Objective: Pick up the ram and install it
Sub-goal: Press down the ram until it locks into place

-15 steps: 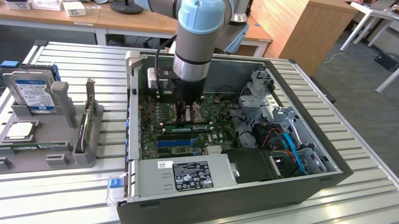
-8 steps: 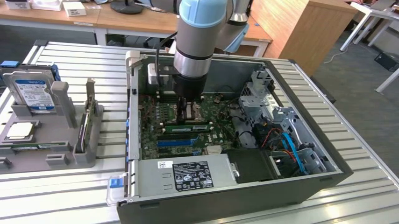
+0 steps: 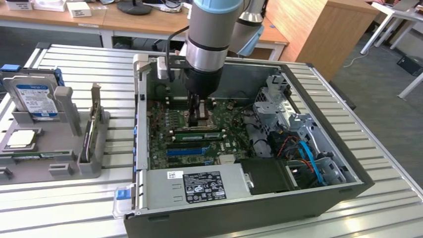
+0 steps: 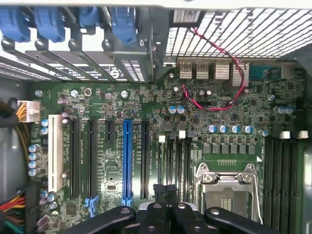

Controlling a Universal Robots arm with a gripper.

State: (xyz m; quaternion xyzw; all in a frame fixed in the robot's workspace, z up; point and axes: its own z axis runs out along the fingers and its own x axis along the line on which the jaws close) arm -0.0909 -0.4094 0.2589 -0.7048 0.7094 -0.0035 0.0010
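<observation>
Clenched jaws: the gripper hangs low over the motherboard with its fingertips together, nothing visible between them. Just below it, the ram lies along its slot. Nearby stand the blue slot and drive cage; the arm hides part of the board.

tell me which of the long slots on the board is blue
The blue slot is the one second from one end of the row of long slots. A white slot sits at the other end of the row, and the others, like this black slot, are dark.
</observation>
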